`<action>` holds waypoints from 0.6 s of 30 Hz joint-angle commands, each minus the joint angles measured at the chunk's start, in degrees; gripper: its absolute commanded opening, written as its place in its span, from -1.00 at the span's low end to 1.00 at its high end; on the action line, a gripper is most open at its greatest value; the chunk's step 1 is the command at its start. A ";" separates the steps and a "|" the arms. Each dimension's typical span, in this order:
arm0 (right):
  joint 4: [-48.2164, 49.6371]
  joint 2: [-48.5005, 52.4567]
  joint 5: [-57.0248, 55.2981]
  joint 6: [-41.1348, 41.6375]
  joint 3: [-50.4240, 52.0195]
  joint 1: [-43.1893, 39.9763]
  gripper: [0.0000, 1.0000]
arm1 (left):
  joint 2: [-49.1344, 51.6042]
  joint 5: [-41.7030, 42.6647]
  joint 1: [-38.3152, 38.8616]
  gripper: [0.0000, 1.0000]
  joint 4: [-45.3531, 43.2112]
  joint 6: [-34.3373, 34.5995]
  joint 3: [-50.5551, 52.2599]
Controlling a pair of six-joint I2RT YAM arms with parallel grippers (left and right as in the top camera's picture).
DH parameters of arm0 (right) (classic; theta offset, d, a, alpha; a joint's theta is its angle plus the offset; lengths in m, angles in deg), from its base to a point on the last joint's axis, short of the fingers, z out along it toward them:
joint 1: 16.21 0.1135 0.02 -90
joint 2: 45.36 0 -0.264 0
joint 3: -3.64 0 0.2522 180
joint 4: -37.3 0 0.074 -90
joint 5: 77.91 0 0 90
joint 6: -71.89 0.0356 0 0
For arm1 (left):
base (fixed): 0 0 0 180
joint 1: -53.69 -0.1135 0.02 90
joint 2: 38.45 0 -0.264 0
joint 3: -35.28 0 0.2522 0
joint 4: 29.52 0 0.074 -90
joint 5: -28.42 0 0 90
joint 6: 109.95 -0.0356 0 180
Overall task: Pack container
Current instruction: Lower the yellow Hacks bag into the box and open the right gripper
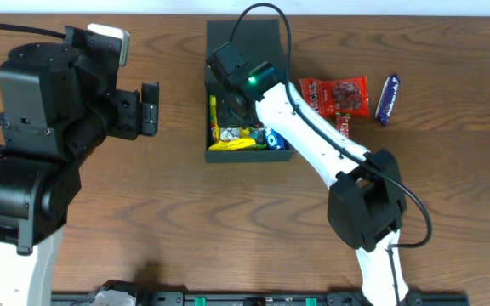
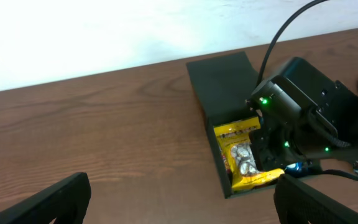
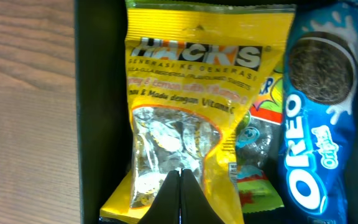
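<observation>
Right pincer (image 3: 180, 180), tips together, hovers over packed Hacks packet (image 3: 191, 93) and Oreo pack (image 3: 319, 124); red packet (image 1: 334, 95) and purple bar (image 1: 387, 99) lie outside the container (image 1: 241, 155); left pincer (image 1: 150, 108) gapes.

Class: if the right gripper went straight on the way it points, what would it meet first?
Probably the yellow Hacks packet in the container; the right gripper points at its clear window, gap unclear.

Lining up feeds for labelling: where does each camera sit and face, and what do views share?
Overhead: above the table, facing down at both arms and the container.
Left wrist: on the left gripper, facing sideways toward the container; open jaws at bottom corners.
Right wrist: on the right gripper, facing down into the container; shut jaws bottom centre.
Shared: all show the yellow packet.
</observation>
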 commanded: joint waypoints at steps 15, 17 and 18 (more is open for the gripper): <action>16.70 -1.38 5.49 -6.32 16.74 0.17 -0.97 | -0.02 -0.42 -0.20 0.90 -0.04 0.04 0.33; 18.12 -1.40 8.11 -8.37 16.28 0.15 -0.97 | -0.02 -0.42 -0.20 0.90 -0.04 0.07 0.33; 17.77 -1.40 8.37 -8.87 15.50 0.00 -0.97 | -0.02 -0.42 -0.20 0.91 -0.04 0.07 0.33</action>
